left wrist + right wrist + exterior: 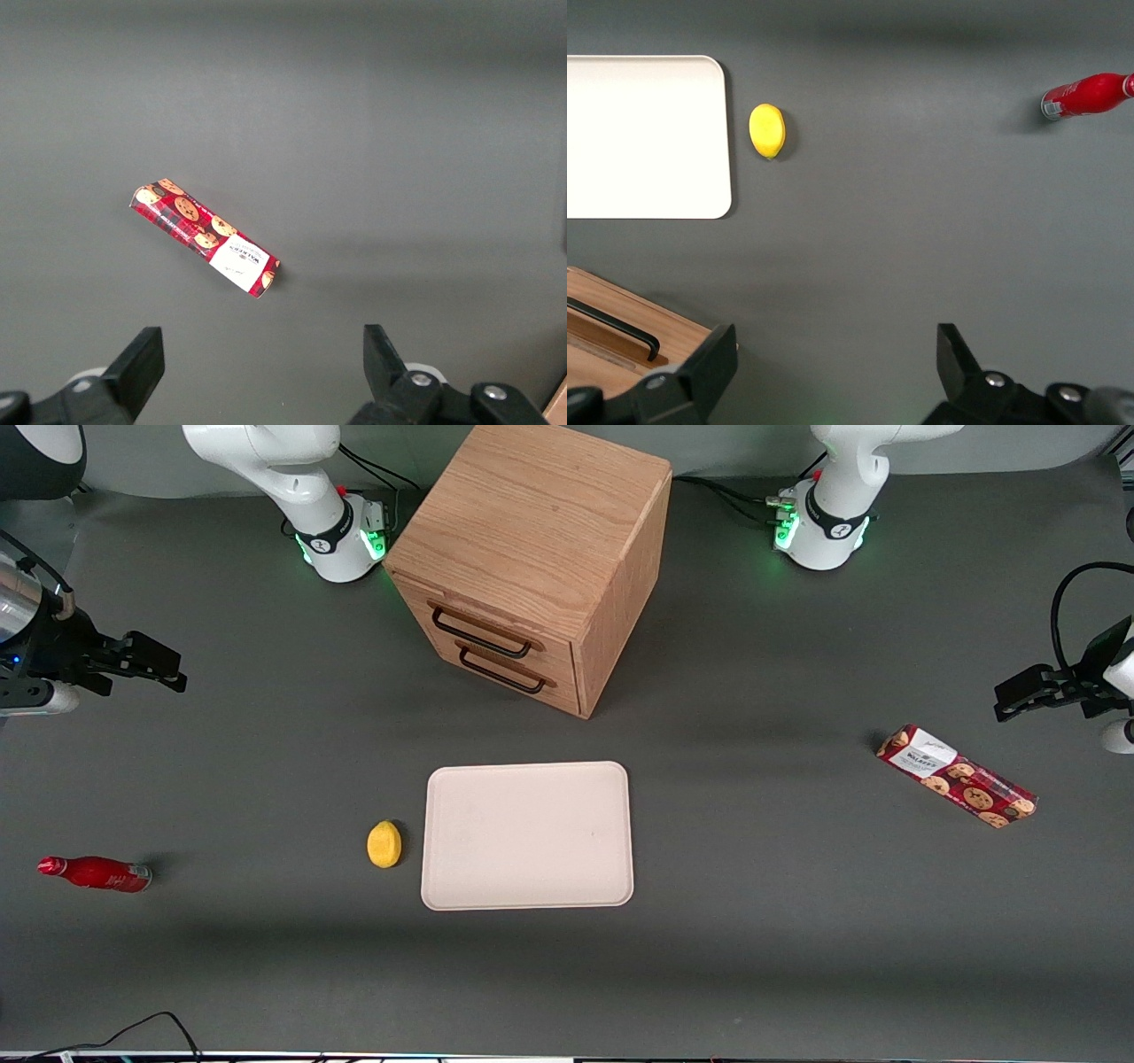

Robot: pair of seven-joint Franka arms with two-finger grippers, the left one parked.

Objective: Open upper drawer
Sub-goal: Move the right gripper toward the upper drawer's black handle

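Lemon (384, 844) just beside tray (528, 835); red bottle (95, 873); cookie packet (957, 776)

We see front view high, facing arms; right wrist view looks down past gripper (833, 372), sharing lemon (384, 844), tray (528, 835), bottle (96, 873).

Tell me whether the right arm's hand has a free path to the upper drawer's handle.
Probably yes. The hand, fingers open, hangs toward the working arm's end of the table, and only bare table lies between it and the upper drawer. The lemon and tray sit nearer the front camera.
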